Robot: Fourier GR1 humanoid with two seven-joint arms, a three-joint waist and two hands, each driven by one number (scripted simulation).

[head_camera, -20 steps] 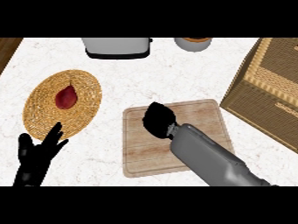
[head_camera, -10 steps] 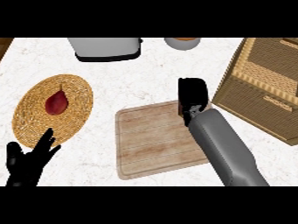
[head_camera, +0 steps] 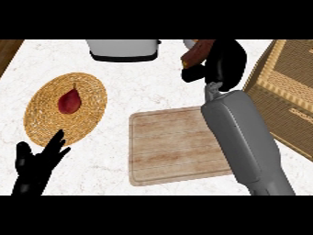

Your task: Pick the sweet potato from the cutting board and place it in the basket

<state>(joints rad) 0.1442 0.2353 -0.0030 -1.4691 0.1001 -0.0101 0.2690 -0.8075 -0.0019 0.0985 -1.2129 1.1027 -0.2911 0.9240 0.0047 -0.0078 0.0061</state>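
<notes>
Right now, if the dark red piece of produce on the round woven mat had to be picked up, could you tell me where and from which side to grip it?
Grip the dark red produce across its wide lower body, coming straight down from above. It lies flat on the woven mat with its narrow tip pointing away, so the rounded belly probably offers the widest hold. The left robot hand rests open just below the mat and is nearest.

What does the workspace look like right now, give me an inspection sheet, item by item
Surface: white marbled counter; wood strip at far left.
Job's things: sweet potato lifted off the bare cutting board; wicker basket at right, not yet reached.
Clutter: round woven mat holding a dark red fruit; toaster at back.
Hands: right robot hand curled round the sweet potato; left robot hand open, resting lower left.
Cables: nothing seen.
Surroundings: nothing seen.
</notes>
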